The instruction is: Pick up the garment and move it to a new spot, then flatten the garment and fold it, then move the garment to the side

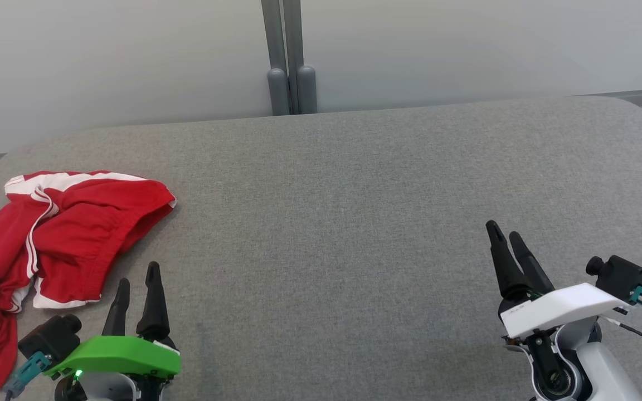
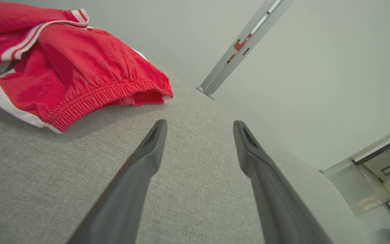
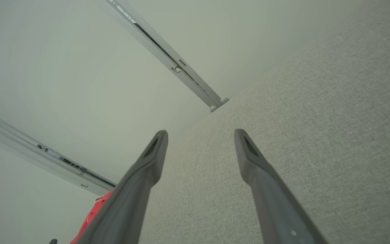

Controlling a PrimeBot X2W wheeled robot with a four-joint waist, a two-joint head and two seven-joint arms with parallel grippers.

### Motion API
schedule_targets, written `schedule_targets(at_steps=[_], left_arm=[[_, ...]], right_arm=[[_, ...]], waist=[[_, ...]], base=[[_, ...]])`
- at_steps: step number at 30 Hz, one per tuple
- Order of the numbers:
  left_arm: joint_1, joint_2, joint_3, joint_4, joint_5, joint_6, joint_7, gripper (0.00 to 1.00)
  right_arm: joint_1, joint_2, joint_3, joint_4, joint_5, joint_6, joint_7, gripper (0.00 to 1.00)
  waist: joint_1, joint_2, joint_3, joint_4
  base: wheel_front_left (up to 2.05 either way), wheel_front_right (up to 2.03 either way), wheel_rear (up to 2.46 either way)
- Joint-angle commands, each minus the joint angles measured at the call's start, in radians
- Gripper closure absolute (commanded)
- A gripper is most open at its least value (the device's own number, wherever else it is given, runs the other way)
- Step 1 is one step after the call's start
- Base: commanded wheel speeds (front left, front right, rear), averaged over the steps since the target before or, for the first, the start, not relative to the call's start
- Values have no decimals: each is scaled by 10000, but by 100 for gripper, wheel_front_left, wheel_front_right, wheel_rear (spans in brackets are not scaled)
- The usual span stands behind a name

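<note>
Garment (image 1: pixel 76 234), red with white stripes, lies crumpled at the left edge of the broad grey fabric surface (image 1: pixel 354 223). The pickup looks not yet begun. A sound grasp would likely pinch a thick fold at the gathered waistband, then lift well clear before carrying it toward the middle. Left gripper (image 1: pixel 138 274) hovers just beside the hem, jaws wide and empty. Right gripper (image 1: pixel 504 229), near the right edge, is equally wide and empty.

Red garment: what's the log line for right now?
garment: crumpled, far left | left fingers: open, empty, beside garment | right fingers: open, empty
</note>
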Motion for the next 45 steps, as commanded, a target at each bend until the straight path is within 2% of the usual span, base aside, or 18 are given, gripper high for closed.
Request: schedule_targets(at_steps=[1, 20, 45], left_arm=[[-299, 70, -42, -27, 412, 29, -105, 0], [-307, 130, -311, -107, 2504, 94, -618, 0], [-373, 124, -460, -19, 4521, 156, -1173, 0]], right_arm=[[-284, -129, 98, -14, -382, 2, -119, 0], [-460, -71, 209, 468, -3032, 2, -629, 0], [-544, -109, 601, 371, -4854, 3, -1191, 0]], waist=[[0, 0, -17, 1], [-1, 0, -136, 9], [-1, 0, -106, 9]], base=[[0, 0, 0], [0, 0, 0], [0, 0, 0]])
